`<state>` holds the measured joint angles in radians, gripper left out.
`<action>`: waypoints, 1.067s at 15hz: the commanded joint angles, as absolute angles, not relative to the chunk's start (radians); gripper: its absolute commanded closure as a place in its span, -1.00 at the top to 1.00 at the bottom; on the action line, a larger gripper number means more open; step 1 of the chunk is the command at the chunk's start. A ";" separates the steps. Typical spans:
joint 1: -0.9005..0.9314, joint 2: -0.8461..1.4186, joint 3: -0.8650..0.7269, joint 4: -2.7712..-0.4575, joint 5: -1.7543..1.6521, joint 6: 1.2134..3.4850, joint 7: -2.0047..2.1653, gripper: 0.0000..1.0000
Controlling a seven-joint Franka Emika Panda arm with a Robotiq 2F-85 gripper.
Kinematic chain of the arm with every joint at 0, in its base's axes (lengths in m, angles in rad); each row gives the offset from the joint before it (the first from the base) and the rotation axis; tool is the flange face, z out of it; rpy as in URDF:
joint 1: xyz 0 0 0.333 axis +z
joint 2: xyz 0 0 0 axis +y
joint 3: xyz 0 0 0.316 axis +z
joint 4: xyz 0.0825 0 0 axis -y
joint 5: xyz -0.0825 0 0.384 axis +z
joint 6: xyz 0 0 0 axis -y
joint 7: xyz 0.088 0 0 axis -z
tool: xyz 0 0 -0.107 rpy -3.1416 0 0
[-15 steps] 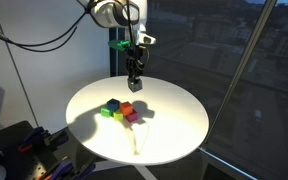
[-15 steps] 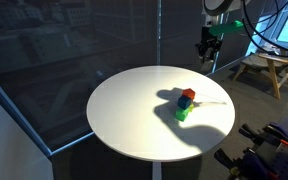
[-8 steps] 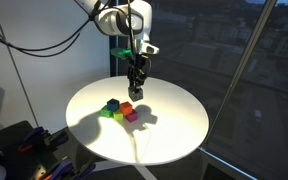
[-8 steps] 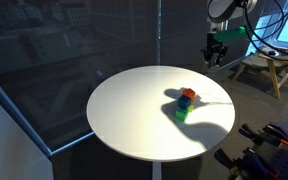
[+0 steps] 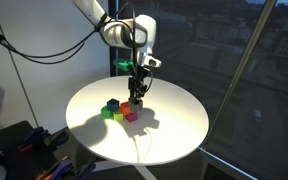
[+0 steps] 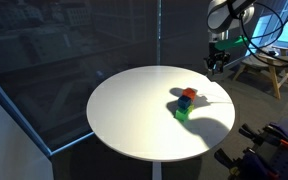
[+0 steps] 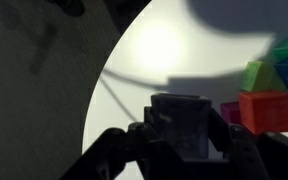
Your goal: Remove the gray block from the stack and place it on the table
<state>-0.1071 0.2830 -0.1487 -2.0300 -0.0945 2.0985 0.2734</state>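
Note:
In the wrist view my gripper (image 7: pixel 184 140) is shut on the gray block (image 7: pixel 184 122), a small cube dark in shadow between the fingers, held above the white table (image 7: pixel 154 50). To its right stands the stack: a green cube (image 7: pixel 264 75), an orange-red cube (image 7: pixel 267 110) and a magenta cube (image 7: pixel 230 112). In both exterior views my gripper (image 5: pixel 136 95) (image 6: pixel 216 62) hangs high, off to one side of the stack (image 5: pixel 120 110) (image 6: pixel 184 103) on the round table (image 5: pixel 174 130) (image 6: pixel 124 110).
A thin cable shadow (image 5: pixel 137 140) runs from the stack toward the table edge. Dark glass walls surround the table. A wooden armchair (image 6: pixel 268 68) stands beyond it. Dark equipment (image 5: pixel 14 145) sits beside the table on the floor.
My arm has come down and toward the stack over the last second, with the gray block still held. The coloured cubes have not moved.

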 commanded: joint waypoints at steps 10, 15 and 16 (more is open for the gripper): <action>-0.103 0.298 -0.154 -2.027 -0.093 2.096 0.272 0.07; -0.102 0.292 -0.153 -2.044 -0.090 2.132 0.275 -0.43; -0.102 0.292 -0.152 -2.051 -0.088 2.151 0.274 -0.43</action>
